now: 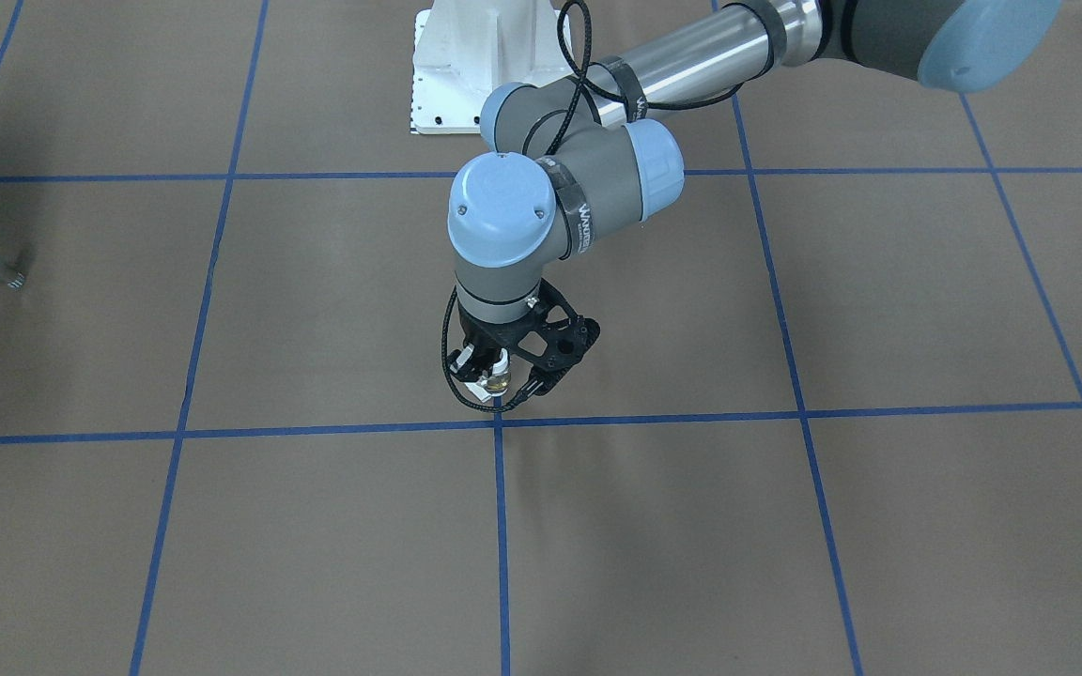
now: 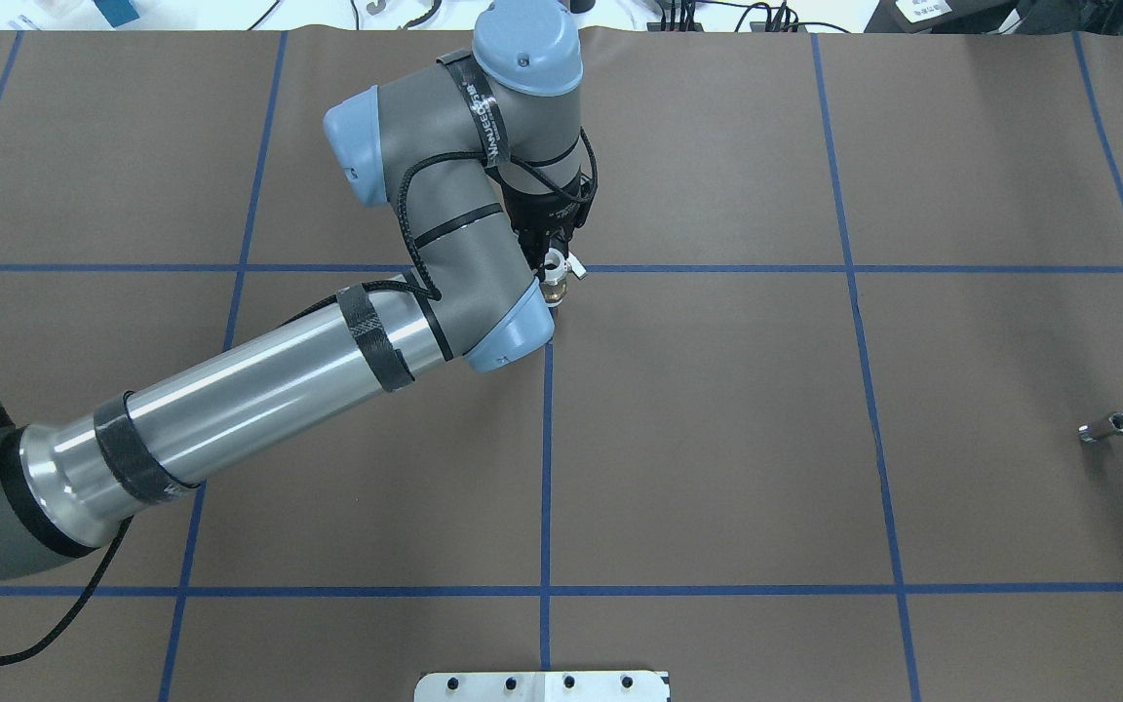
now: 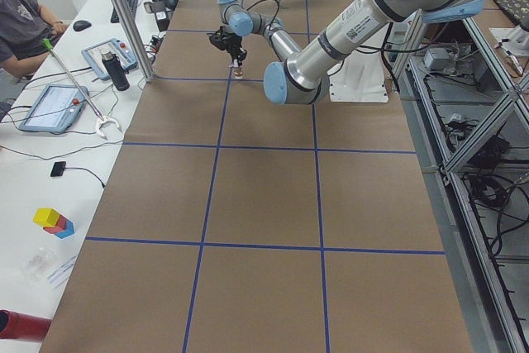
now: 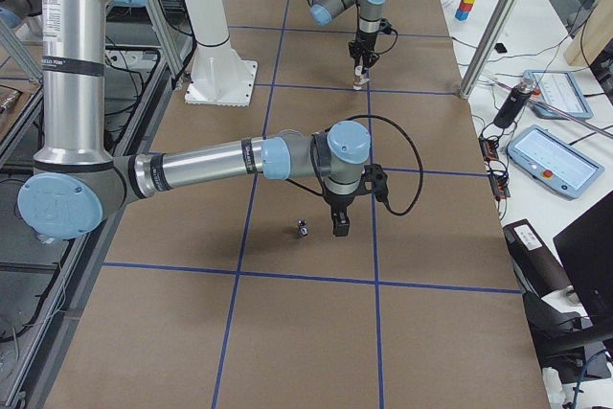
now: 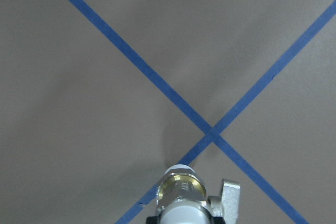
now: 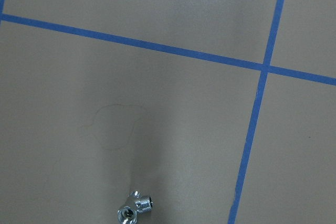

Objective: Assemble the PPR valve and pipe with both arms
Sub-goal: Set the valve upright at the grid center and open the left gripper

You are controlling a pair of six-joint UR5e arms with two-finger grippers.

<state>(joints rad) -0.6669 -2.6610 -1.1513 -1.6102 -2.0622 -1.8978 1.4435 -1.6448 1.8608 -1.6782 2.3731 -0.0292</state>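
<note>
One view, exterior right, shows right gripper [image 4: 340, 229] near pipe [image 4: 302, 229].

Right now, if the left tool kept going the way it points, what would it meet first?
Probably the table: the left tool points straight down holding the PPR valve, whose lower end would touch first, beside the blue tape crossing.

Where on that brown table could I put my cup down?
Most of the table is bare: the tape squares between the centre line and the pipe, and the row nearest the robot's base. Crowded spots: the middle tape crossing, where the left pincer holds the PPR valve, and around the pipe, with the right pincer close by.
</note>
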